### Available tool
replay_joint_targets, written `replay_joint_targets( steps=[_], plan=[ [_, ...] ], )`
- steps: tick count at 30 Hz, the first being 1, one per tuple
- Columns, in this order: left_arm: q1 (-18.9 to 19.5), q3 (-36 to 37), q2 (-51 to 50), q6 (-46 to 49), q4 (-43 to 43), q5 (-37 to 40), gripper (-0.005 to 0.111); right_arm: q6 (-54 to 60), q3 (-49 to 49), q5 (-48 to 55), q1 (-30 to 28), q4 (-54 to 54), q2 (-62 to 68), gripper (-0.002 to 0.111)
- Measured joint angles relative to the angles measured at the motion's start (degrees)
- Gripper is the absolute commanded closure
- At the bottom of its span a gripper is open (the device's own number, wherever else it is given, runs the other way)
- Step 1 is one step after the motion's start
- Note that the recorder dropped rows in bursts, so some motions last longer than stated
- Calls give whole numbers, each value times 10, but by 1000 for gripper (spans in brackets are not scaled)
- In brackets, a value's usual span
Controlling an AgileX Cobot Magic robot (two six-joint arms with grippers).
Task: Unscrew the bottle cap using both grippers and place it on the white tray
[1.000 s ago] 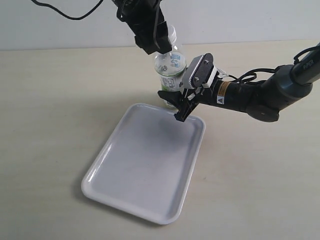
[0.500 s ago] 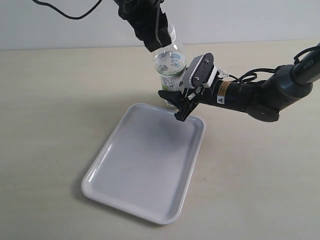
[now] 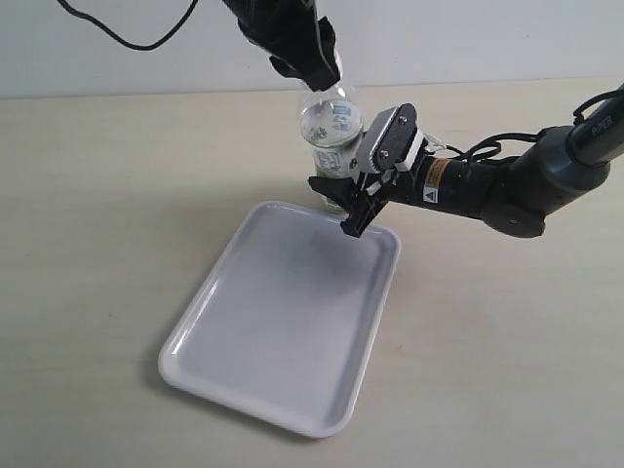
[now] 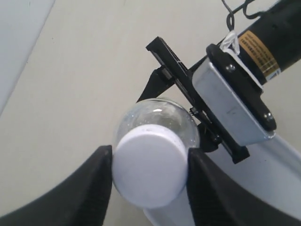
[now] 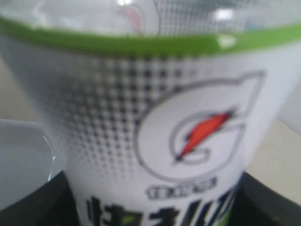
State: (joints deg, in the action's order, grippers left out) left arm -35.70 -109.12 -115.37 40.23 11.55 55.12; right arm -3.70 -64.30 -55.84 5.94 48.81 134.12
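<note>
Beside the glossy white tray's [image 3: 283, 322] far rim, left fingers [image 4: 96, 188] pinch the round ribbed white cap [image 4: 149, 168], right fingers [image 3: 359, 214] clamp the clear labelled bottle [image 3: 331, 132]; twist squarely, bottle held firm.

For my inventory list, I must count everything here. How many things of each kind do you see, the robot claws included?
bottle: 1
bottle cap: 1
white tray: 1
claws: 2, left claw and right claw
Total: 5

bottle [image 3: 330, 138] just behind far edge of tray [image 3: 285, 317], bottle cap [image 4: 149, 167] atop it, tray on table [image 3: 97, 195]
</note>
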Motion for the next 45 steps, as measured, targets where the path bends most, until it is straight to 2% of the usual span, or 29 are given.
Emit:
replay_joint_targets(
  steps=[12,24,28,29,33,41,45],
  plan=[
    [0,0,0,-207,3,15,107,1,0,-1,0,2,0,108],
    [0,0,0,-258,3,16,106,1,0,-1,0,2,0,108],
    [0,0,0,-259,3,16,87,1,0,-1,0,2,0,108],
    [0,0,0,-259,3,16,72,1,0,-1,0,2,0,108],
    [0,0,0,-260,2,17,45,1,0,-1,0,2,0,108],
    [0,0,0,-260,-20,18,43,1,0,0,0,1,0,108],
    [0,0,3,-182,-27,18,43,1,0,0,0,1,0,108]
  ],
)
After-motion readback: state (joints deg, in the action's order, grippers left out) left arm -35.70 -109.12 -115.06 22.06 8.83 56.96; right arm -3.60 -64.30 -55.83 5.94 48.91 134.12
